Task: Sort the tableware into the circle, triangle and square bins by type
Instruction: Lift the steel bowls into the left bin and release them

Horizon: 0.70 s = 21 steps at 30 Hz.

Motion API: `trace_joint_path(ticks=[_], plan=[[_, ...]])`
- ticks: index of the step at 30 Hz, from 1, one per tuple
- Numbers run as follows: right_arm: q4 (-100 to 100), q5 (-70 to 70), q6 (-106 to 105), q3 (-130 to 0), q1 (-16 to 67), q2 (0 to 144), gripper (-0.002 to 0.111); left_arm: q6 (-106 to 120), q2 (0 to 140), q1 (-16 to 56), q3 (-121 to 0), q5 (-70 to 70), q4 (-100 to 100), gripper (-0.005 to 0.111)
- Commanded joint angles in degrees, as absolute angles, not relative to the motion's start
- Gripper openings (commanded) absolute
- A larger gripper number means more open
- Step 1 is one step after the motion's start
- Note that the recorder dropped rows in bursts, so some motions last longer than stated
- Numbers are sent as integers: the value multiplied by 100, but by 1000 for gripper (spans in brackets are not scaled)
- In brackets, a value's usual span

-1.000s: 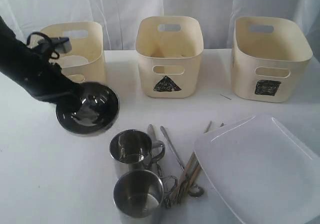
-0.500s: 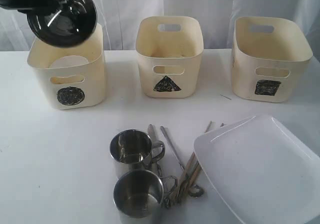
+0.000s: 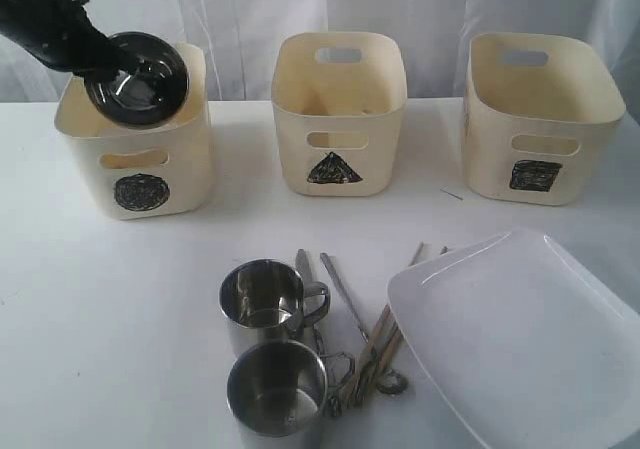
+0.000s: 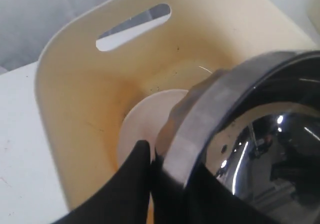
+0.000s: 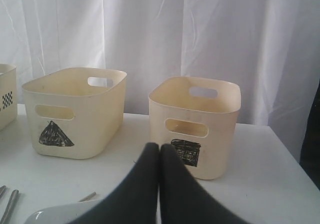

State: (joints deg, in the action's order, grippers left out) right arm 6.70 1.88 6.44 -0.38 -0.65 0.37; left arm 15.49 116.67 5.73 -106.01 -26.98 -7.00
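My left gripper (image 3: 100,67) (image 4: 165,159) is shut on the rim of the steel bowl (image 3: 137,79) (image 4: 250,134), holding it tilted over the mouth of the circle bin (image 3: 135,164) (image 4: 75,109). The white bowl (image 4: 145,119) lies on that bin's floor. The triangle bin (image 3: 338,119) (image 5: 75,114) and the square bin (image 3: 540,119) (image 5: 197,124) stand at the back. Two steel cups (image 3: 262,304) (image 3: 277,389), steel cutlery (image 3: 345,299), wooden chopsticks (image 3: 385,334) and the white square plate (image 3: 520,339) sit at the front. My right gripper (image 5: 159,149) is shut on nothing and is out of the exterior view.
White curtains hang behind the bins at the table's back edge. In the right wrist view the plate's corner (image 5: 60,214) and some cutlery tips (image 5: 7,204) show low, in front of the triangle bin.
My left arm lifted the steel bowl from low in front of the circle bin to high above it, then lowered it toward the bin's mouth. Nothing else moved.
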Motion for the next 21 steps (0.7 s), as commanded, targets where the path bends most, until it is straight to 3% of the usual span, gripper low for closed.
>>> trace_joint_path(ticks=[1,9,12,17,21], plan=[[715,175,621,0,-47,0,0,1494,12017,527,-10806,-2614,-678,0],[715,175,621,0,-47,0,0,1494,12171,514,-10806,-2671,-409,1],[715,175,621,0,-47,0,0,1494,12131,514,-10806,-2720,-409,12],[715,175,621,0,-47,0,0,1476,11982,514,-10806,-2858,-409,40],[715,175,621,0,-47,0,0,1476,11702,514,-10806,-2988,-409,43]])
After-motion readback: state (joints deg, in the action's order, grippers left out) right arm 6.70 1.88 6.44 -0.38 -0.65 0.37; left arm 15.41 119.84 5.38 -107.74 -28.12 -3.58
